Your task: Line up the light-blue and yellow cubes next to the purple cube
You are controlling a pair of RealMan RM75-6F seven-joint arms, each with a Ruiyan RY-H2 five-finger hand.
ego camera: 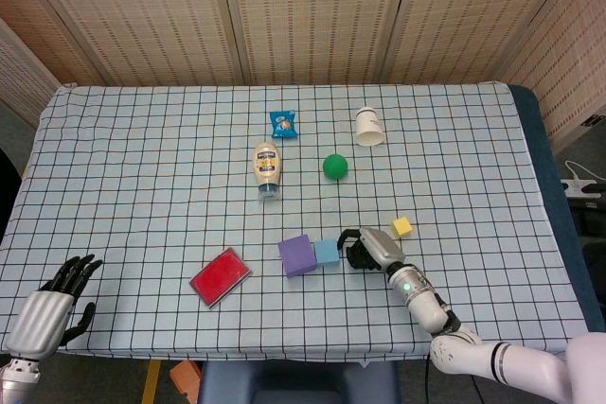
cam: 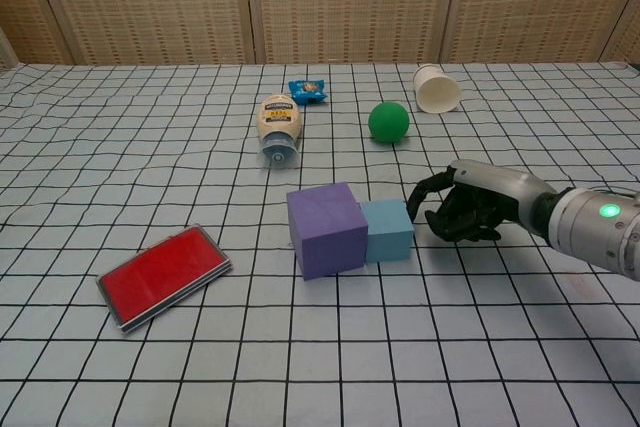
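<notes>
The purple cube stands a little below the middle of the chest view, on the table with its checked cloth. The light-blue cube sits at its right side and touches it. The right hand is just right of the light-blue cube, with the fingers curled inward and holding nothing; I cannot tell if the fingertips touch the cube. In the head view the same right hand is at the lower middle of the frame, and the yellow cube lies near it, up and to the right, apart from the other two cubes.

The left hand rests at the lower left corner of the head view, fingers spread apart and empty.

A red flat case lies at the lower left of the chest view. Higher in the frame are a mayonnaise bottle lying down, a green ball, a small blue packet and a white paper cup on its side.
</notes>
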